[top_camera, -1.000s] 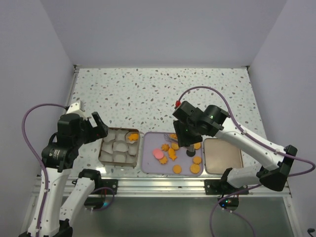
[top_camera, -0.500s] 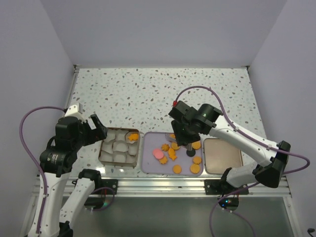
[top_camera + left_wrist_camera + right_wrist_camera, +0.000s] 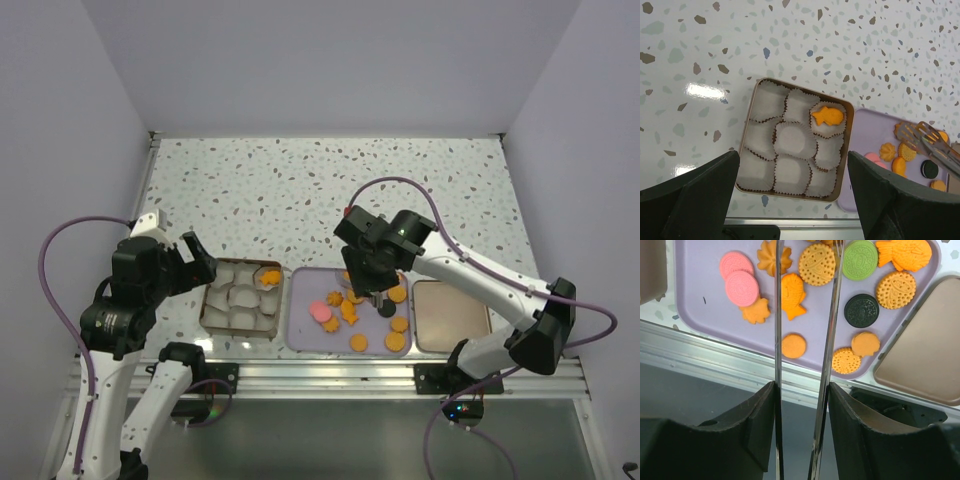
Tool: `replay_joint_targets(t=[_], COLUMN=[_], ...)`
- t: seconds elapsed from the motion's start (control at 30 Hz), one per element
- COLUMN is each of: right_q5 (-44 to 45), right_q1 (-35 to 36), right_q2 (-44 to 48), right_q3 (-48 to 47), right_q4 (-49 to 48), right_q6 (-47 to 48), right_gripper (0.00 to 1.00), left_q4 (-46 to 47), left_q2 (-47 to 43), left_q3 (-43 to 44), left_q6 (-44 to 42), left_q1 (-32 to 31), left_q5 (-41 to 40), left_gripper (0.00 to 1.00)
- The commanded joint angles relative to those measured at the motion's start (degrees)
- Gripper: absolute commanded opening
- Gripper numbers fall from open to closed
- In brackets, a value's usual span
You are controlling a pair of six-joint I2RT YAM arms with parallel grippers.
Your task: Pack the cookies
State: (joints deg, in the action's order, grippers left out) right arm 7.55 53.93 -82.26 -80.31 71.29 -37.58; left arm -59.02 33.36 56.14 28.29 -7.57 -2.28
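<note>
Several cookies lie on a purple tray: orange discs, stars and fish, two pink discs, a green disc and a black disc. My right gripper is shut on metal tongs. The tongs' arms stand apart over the tray, either side of an orange fish cookie and a round orange one. My left gripper is open and empty above a tan box of white paper cups. One cup holds an orange fish cookie.
A flat tan lid lies right of the purple tray. The aluminium rail runs along the table's near edge. The far half of the speckled table shows behind the arms.
My right arm has lowered the tongs a little over the cookies. My left gripper held still. No cookie has moved.
</note>
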Motion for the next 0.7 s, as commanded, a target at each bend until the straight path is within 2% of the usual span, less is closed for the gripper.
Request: replay_joint_targets(t=[0.0,0.67], right_q5=[0.71,-3.16], right_q1=[-0.41,-0.32], right_q2=[-1.15,-5.10], right_q3=[-0.46,-3.27], right_q4=[-2.73,-5.63], right_q6=[0.49,0.93], right_gripper=[0.47,0.37], left_q4=[-0.48,1.37], left_q2=[-0.32,1.09], left_q3=[1.61,1.52], left_q6=[-0.96,-2.10], left_q1=[-0.16,-0.16], left_q5=[-0.70,-1.58], left_gripper=[0.95,0.95])
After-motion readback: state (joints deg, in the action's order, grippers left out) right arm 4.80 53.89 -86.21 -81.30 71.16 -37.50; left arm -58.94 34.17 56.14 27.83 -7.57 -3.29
